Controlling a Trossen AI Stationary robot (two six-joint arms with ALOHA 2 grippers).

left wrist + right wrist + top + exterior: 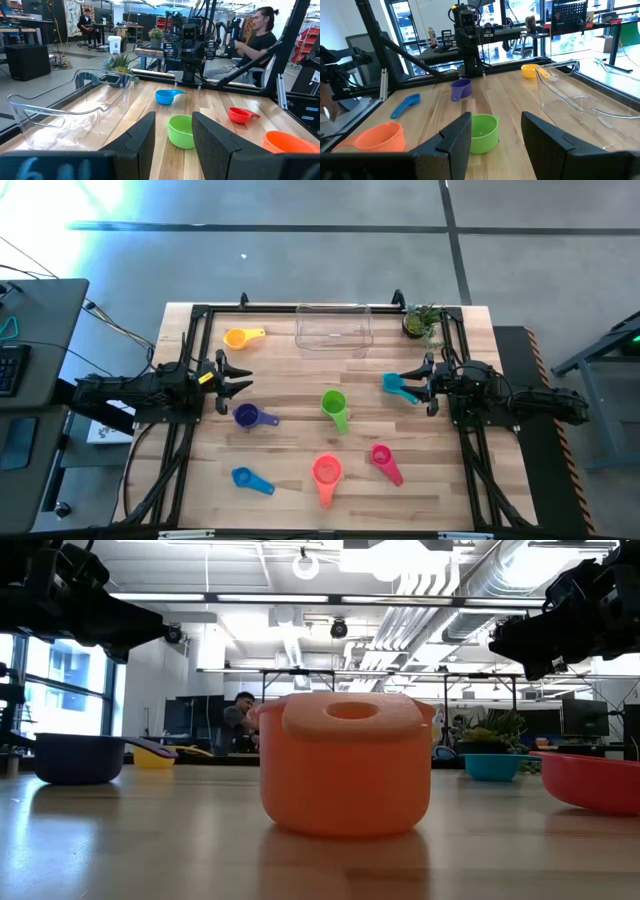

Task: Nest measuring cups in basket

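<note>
Teal cup (399, 387) just beside right tool (428, 383).

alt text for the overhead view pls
Seven coloured measuring cups lie scattered on a wooden table, none in the clear basket at the far edge. The open left gripper and right gripper hover at either side.

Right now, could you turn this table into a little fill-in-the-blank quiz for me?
1. The clear basket holds ____ cups.
2. The cup nearest the potted plant is ____.
3. The green cup lies between the purple cup and the ____ one.
4. Both grippers, left and right, hold ____.

Missing words: no; teal; teal; nothing
</note>
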